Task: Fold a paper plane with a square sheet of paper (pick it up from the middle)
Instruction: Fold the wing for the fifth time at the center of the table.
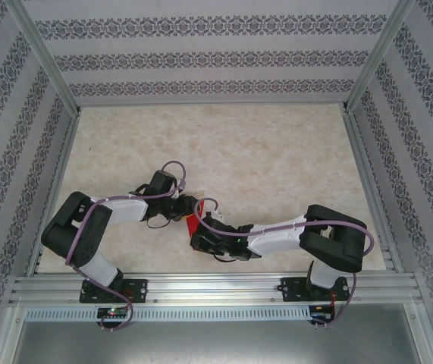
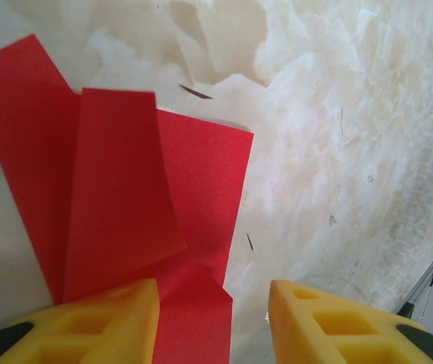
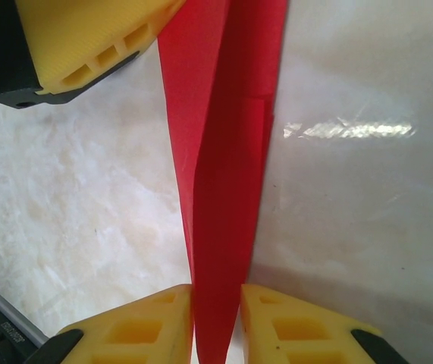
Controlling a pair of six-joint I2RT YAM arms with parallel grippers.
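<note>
The red paper plane point(image 1: 192, 225) lies mid-table between both arms, a half-folded dart with raised flaps. In the left wrist view its flaps point(image 2: 117, 205) spread out to the left. My left gripper point(image 2: 213, 318) is open above it, with the left finger over the red paper and the right finger over bare table. My right gripper point(image 3: 216, 318) has its yellow jaws close against both sides of the plane's narrow upright fold point(image 3: 227, 189), which runs away from me. The left gripper's finger point(image 3: 87, 45) shows at the top left of that view.
The table top point(image 1: 277, 152) is pale and marbled, with patterned walls on three sides. Metal rails point(image 1: 201, 288) run along the near edge, where both arm bases are bolted. The two wrists point(image 1: 189, 220) sit very close together.
</note>
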